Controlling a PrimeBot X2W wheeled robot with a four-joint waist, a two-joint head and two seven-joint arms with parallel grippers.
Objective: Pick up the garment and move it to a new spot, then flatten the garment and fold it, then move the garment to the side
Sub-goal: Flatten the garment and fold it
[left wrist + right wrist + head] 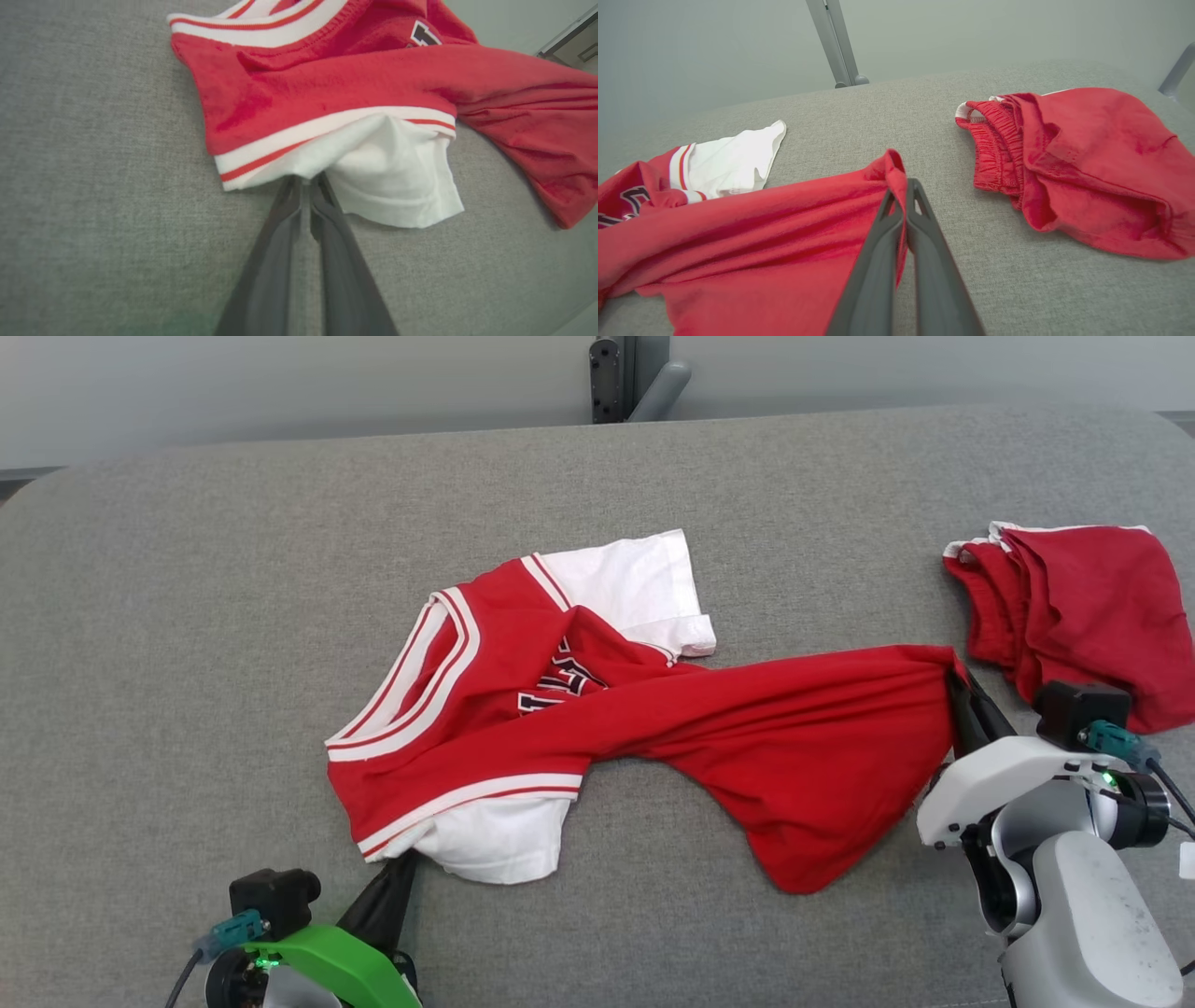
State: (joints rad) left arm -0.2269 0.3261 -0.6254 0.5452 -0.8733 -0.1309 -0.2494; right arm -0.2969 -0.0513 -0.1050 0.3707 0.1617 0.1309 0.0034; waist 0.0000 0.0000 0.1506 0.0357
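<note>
So the red-and-white jersey (579, 728) sprawls across the grey cushion (187, 616), long axis left-to-right, left gripper (403, 868) pinched on its white sleeve (392, 186), right gripper (963, 691) clamping the hem corner (889, 168).

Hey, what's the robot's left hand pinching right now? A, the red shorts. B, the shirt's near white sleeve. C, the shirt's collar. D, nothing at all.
B: in the left wrist view the left hand is shut on the near white sleeve of the shirt, right below the striped band.
</note>
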